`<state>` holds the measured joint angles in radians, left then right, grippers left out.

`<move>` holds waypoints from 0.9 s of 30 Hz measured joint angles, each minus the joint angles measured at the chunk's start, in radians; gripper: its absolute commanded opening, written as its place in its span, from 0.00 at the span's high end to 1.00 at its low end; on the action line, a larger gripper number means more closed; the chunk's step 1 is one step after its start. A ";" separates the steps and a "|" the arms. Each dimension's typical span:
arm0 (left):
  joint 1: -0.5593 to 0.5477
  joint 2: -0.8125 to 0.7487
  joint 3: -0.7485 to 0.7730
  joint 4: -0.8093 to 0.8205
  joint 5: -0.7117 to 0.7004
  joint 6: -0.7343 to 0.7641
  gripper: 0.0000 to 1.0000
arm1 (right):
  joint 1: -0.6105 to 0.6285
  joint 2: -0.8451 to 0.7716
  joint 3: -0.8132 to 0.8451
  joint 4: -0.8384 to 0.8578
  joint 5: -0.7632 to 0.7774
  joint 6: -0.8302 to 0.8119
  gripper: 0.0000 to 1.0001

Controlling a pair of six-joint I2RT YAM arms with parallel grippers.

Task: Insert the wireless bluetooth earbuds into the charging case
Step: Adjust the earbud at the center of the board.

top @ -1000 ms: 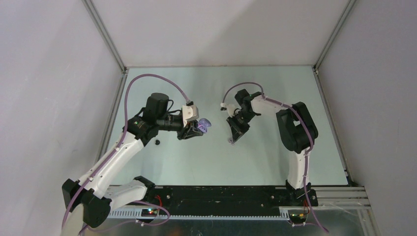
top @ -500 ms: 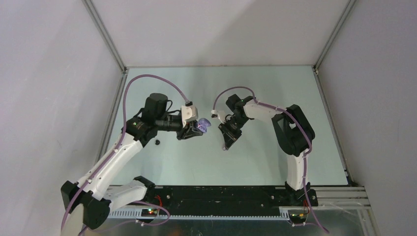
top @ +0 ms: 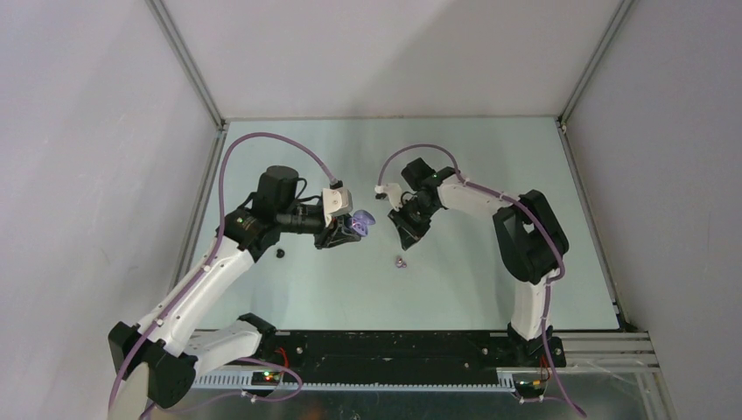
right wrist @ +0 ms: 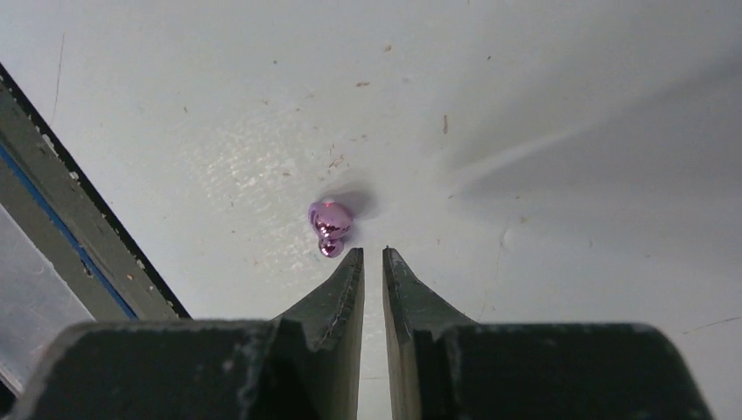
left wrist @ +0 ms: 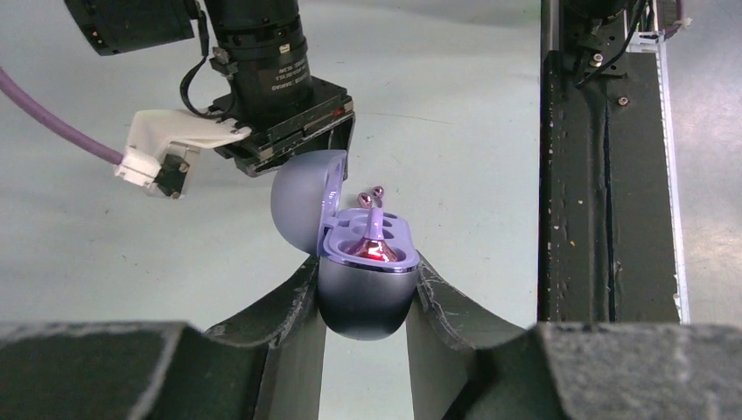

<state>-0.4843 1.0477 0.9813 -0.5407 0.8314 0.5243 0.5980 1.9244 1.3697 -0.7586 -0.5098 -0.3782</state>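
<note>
Nearest you, a pale purple earbud is lying loose on the table, just beyond the tips of the right gripper and slightly off their line. That gripper's fingers are sitting almost pressed together with only a thin slit between them, pinching nothing.

Judgement: the step in hand is picking this bud up. You are needing to spread the fingers first and shift until the bud is lying centred between them. Then come down low and close gently. The bud is tiny and glossy, and is likely to squirt sideways if caught off-centre.

Off to the left, a small black bud is resting on the table, apart from both arms.

Beyond, the left gripper is pinching the charging case by its lower shell, with the lid standing open. One purple bud is sitting in it, stem up; whether it is fully seated, cannot tell. Hold the case steady, mouth up, while you are bringing the loose bud over.
</note>
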 measured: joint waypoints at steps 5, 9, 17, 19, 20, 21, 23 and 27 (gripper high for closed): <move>0.000 -0.003 0.000 0.000 -0.004 0.000 1.00 | 0.030 0.061 0.079 0.013 0.014 0.011 0.80; 0.000 -0.008 0.000 0.000 -0.011 0.000 1.00 | 0.084 0.089 0.093 0.014 0.005 0.008 0.79; 0.000 -0.010 0.000 0.000 -0.011 0.001 1.00 | 0.124 0.119 0.094 -0.037 0.009 -0.021 0.79; 0.000 -0.011 0.000 0.000 -0.011 0.001 1.00 | 0.117 0.127 0.094 -0.051 0.018 -0.029 0.80; 0.000 -0.011 0.000 0.000 -0.011 0.001 1.00 | 0.114 0.130 0.094 -0.058 0.024 -0.035 0.80; 0.000 -0.011 0.000 0.000 -0.011 0.001 1.00 | 0.110 0.133 0.094 -0.065 0.030 -0.041 0.80; 0.000 -0.013 0.000 0.000 -0.010 0.001 1.00 | 0.101 0.135 0.094 -0.079 0.035 -0.047 0.80; 0.000 -0.014 0.000 0.000 -0.010 0.001 1.00 | 0.078 0.135 0.094 -0.106 0.043 -0.064 0.80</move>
<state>-0.4847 1.0336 0.9813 -0.5411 0.8211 0.5255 0.6762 2.0594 1.4635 -0.8650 -0.4667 -0.4423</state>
